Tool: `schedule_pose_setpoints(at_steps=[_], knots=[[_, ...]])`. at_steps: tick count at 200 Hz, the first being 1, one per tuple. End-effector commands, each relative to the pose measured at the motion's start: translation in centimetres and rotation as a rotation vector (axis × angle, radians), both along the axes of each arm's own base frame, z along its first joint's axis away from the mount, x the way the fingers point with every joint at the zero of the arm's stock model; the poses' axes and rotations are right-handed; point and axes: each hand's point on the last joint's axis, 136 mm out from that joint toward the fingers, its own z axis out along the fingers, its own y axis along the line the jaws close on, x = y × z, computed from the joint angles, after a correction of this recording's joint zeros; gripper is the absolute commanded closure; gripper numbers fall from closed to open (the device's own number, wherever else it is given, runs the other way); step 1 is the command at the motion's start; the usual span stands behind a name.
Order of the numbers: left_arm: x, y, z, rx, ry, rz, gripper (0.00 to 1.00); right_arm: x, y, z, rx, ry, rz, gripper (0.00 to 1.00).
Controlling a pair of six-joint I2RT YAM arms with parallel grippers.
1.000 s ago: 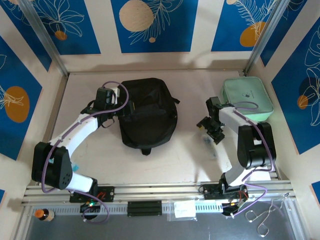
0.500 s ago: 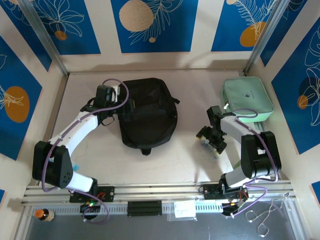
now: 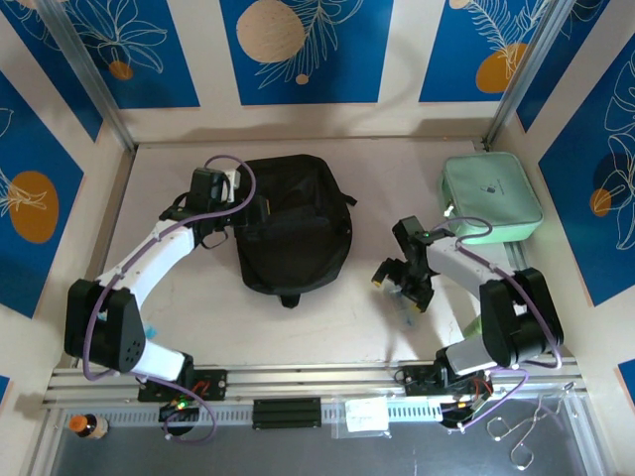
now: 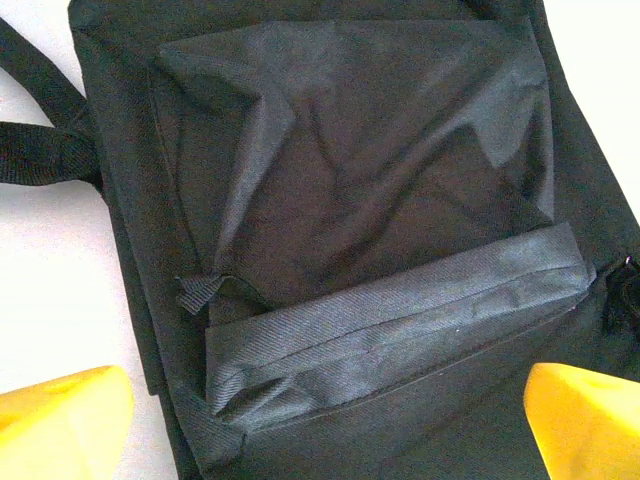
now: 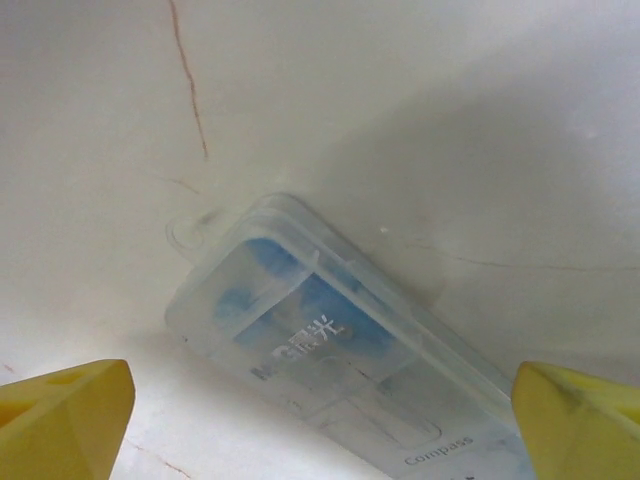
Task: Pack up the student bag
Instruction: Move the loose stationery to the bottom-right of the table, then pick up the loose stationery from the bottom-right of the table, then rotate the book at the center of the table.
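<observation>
The student bag (image 3: 293, 233) is a large black backpack lying flat mid-table; its front pocket and zip flap (image 4: 400, 320) fill the left wrist view. My left gripper (image 3: 250, 212) hovers over the bag's left side, open, its yellow fingertips (image 4: 60, 420) apart with only bag fabric below. My right gripper (image 3: 400, 288) is open above a clear plastic compass box (image 5: 320, 340) with blue contents, lying flat on the table right of the bag. The box sits between the spread yellow fingertips (image 5: 580, 420), not gripped.
A mint-green zip pouch (image 3: 491, 196) lies at the back right. Walls close in the table on three sides. On the front rail sit a small bottle (image 3: 87, 425), a clear plastic sachet (image 3: 365, 416) and metal loops (image 3: 526, 431).
My right gripper has swung left and toward the front, coming over the compass box, with its jaws a little wider. The left arm has stayed nearly still.
</observation>
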Motion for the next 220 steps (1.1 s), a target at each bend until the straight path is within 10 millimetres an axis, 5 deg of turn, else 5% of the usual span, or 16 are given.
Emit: schedule_pose_setpoints(at_steps=[1,34,131,175,220], knots=[[0.6,-0.3,0.8,-0.039,0.001,-0.003,0.00,-2.0,1.1,0.1,0.072,0.004,0.011,0.01],[0.8,-0.9,0.4,-0.070,0.016,-0.011,0.00,-3.6,1.9,0.0,0.036,-0.009,0.062,0.02],[-1.0,-4.1,0.1,-0.135,0.051,-0.143,0.04,-4.0,0.3,-1.9,-0.170,0.062,0.054,0.41],[-4.0,-8.0,-3.4,-0.097,0.134,-0.253,0.09,-3.1,0.4,-2.1,-0.171,0.047,0.059,0.57],[-7.1,-12.5,-7.7,-0.059,0.234,-0.324,0.14,0.0,0.5,0.4,-0.173,-0.083,0.094,0.66]])
